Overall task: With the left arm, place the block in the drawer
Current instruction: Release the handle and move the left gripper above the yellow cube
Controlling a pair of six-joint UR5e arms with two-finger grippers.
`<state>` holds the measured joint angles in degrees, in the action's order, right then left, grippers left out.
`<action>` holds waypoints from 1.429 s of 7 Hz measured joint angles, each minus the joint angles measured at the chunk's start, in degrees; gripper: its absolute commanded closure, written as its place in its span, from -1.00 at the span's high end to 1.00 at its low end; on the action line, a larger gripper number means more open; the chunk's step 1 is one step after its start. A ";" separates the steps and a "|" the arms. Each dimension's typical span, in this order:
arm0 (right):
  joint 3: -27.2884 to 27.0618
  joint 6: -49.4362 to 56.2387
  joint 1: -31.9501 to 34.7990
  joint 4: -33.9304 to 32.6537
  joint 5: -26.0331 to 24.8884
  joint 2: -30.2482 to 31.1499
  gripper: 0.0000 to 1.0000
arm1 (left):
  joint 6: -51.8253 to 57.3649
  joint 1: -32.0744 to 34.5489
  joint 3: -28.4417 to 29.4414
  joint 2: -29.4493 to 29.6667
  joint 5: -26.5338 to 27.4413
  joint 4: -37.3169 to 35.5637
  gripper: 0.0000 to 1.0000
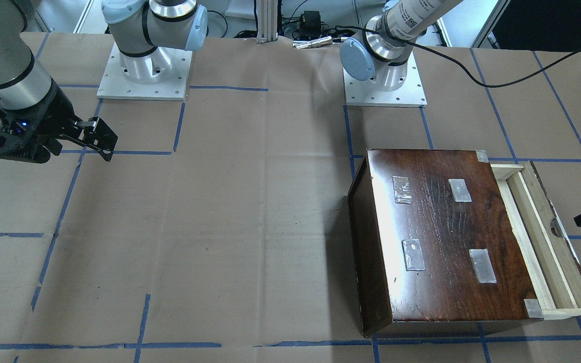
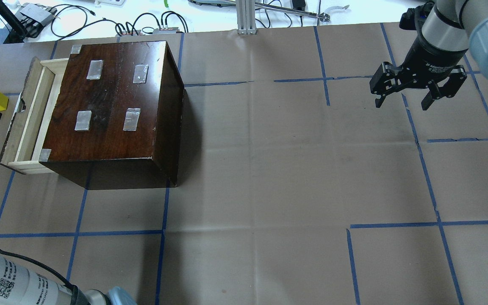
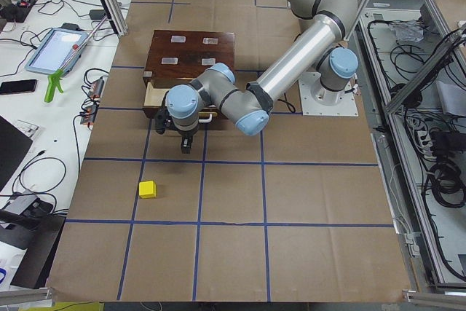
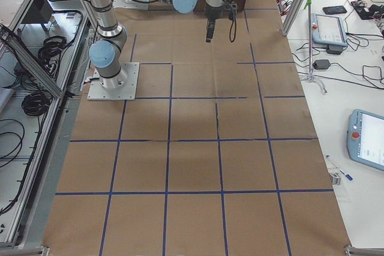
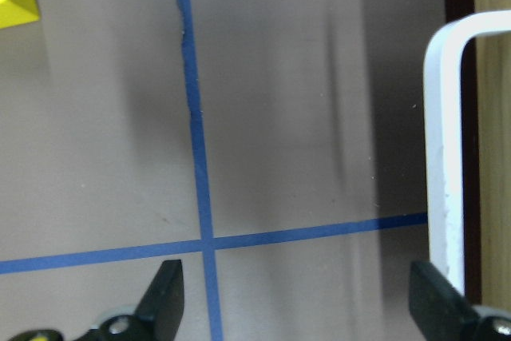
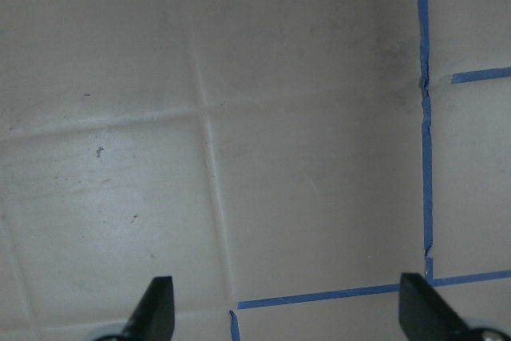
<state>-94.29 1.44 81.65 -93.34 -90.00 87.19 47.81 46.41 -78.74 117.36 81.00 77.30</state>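
**Op:** Nearest the left wrist lens I read the left gripper (image 5: 302, 301). Its fingertips (image 5: 168, 301) are spread wide, with only brown paper (image 5: 303, 77) and blue tape (image 5: 196, 157) between them. It carries nothing.

**Obs:** Position?

**Op:** It hovers just outside the drawer (image 2: 17, 127), on the front-panel side. The drawer's white handle (image 5: 443, 157) sits by one fingertip.

**Obs:** And the block?

**Op:** The block (image 3: 148, 189) lies on the paper, further out from the drawer front than the gripper. It is apart from both and only clips the corner of the wrist view. I judge the grasp is not yet made, and the jaws stand open so they can straddle the cube.

**Obs:** Drawer state?

**Op:** It is pulled partway out of the box (image 2: 112, 97), so a narrow strip of pale tray shows. That opening faces the block, presumably to keep the carry short. My concern is that a narrow slot needs a well-centred drop.

**Obs:** Right side?

**Op:** The right gripper (image 2: 403, 101) is also spread and empty. It is parked at the far end of the table from the drawer, which I take as keeping clear of the left arm (image 3: 291, 63).
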 measured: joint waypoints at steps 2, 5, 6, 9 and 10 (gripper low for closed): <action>-0.01 0.03 0.00 0.00 0.00 0.00 1.00 | -0.13 0.14 1.63 -0.81 1.77 0.03 0.98; 0.00 -0.01 0.00 0.00 0.00 -0.03 1.00 | -0.75 0.32 5.14 0.82 4.77 -2.18 0.98; 0.01 0.01 0.00 0.00 0.00 -0.02 1.00 | -0.81 0.34 8.63 2.99 4.99 -2.18 0.98; 0.02 0.01 0.00 0.00 0.00 -0.02 1.00 | -0.68 0.30 19.81 11.46 4.93 -1.23 0.98; 0.02 0.03 0.00 0.00 0.00 -0.03 1.00 | -0.56 0.27 23.69 14.80 4.89 -0.74 0.98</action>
<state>-94.27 1.47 81.65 -93.34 -90.00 87.16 47.25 46.68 -55.05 132.17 85.89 76.57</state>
